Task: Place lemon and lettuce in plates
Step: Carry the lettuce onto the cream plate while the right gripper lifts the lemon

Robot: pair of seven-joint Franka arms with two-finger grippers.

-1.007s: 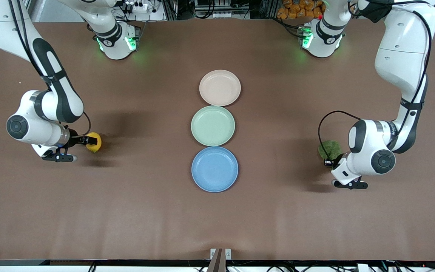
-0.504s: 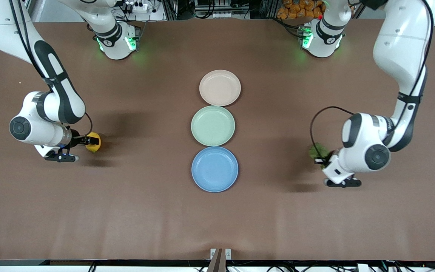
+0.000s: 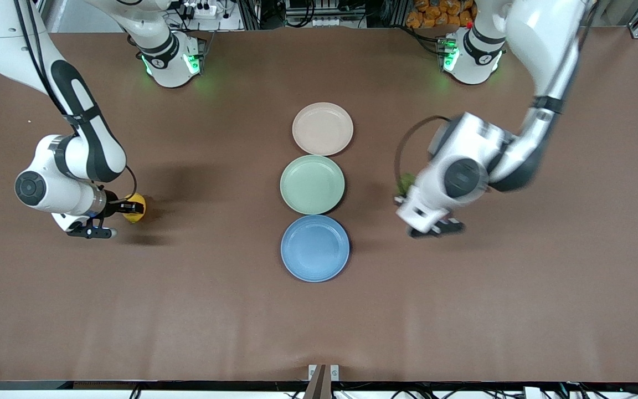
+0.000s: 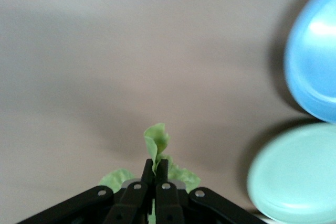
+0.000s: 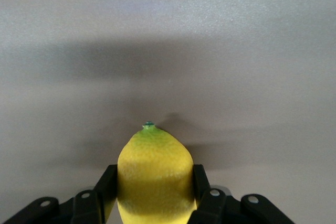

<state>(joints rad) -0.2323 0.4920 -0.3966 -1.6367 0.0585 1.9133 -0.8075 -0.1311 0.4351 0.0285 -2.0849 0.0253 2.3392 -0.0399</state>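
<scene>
Front view: transport step. Crinkled green lettuce leaf [image 3: 406, 183] is pinched in the left gripper [image 4: 155, 169] beside the pale green plate [image 3: 312, 184]; small yellow lemon [image 3: 134, 208] is clamped by the right gripper [image 5: 152, 184] over bare table. Next, carriage over the light blue plate [image 3: 315, 248] and pinkish-beige plate [image 3: 323, 128] is judged necessary.

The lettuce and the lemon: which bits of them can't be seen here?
- Lettuce: front view, mostly hidden by the left hand and wrist; left wrist view, its lower part is cut off by the fingers.
- Lemon: front view, partly covered by the right hand; right wrist view, its base is cut off by the picture's edge.
</scene>
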